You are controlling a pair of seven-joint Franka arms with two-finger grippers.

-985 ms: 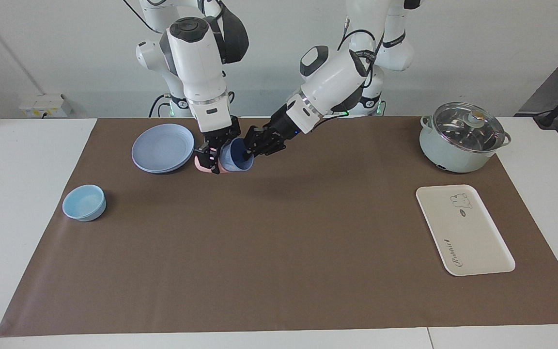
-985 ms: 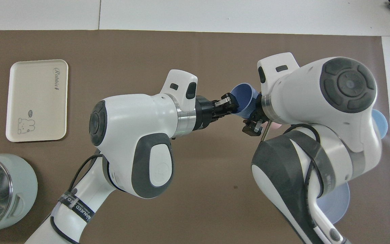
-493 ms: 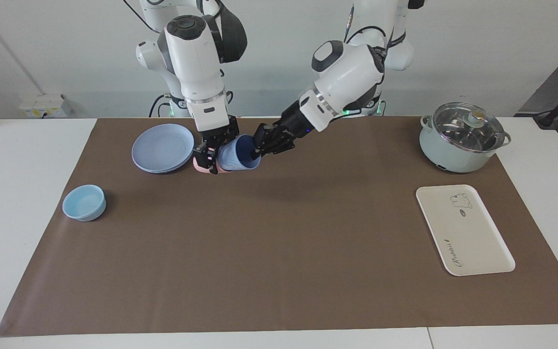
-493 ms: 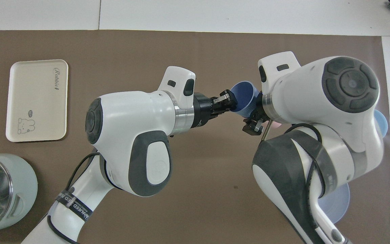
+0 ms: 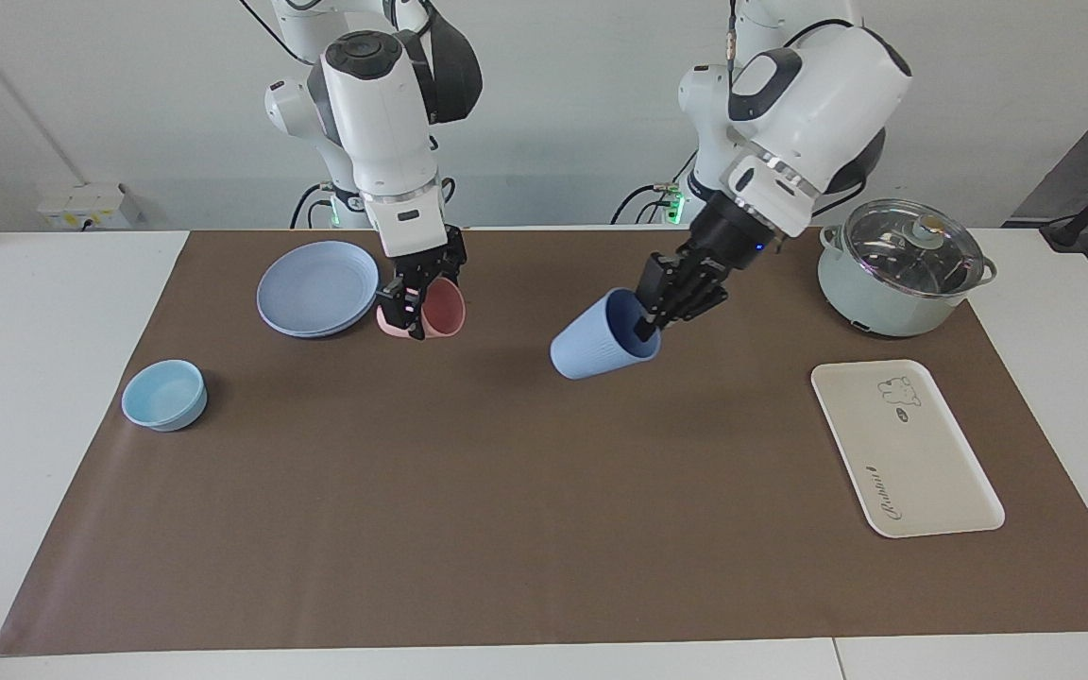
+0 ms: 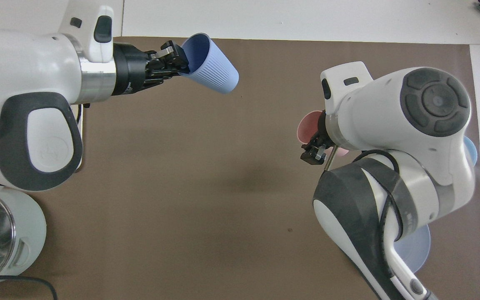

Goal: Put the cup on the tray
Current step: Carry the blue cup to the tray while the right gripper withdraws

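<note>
Two claws are busy, as you see. Your left claw (image 5: 650,316) pinches the rim of the cup (image 5: 596,338) and holds it tilted in the air over the brown mat (image 5: 506,491), apart from the tray (image 5: 907,450). Your right claw (image 5: 409,308) grips the pink tumbler (image 5: 442,310) beside the blue plate (image 5: 317,288).

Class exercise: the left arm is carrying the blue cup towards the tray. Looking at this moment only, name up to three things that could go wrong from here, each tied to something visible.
1. The left gripper pinches only the rim of the cup, which hangs tilted in the air; it may slip or swing loose.
2. Set down still tilted, the cup could topple on the tray.
3. The pot stands beside the tray, nearer the robots; the left arm could brush it on the way.
</note>
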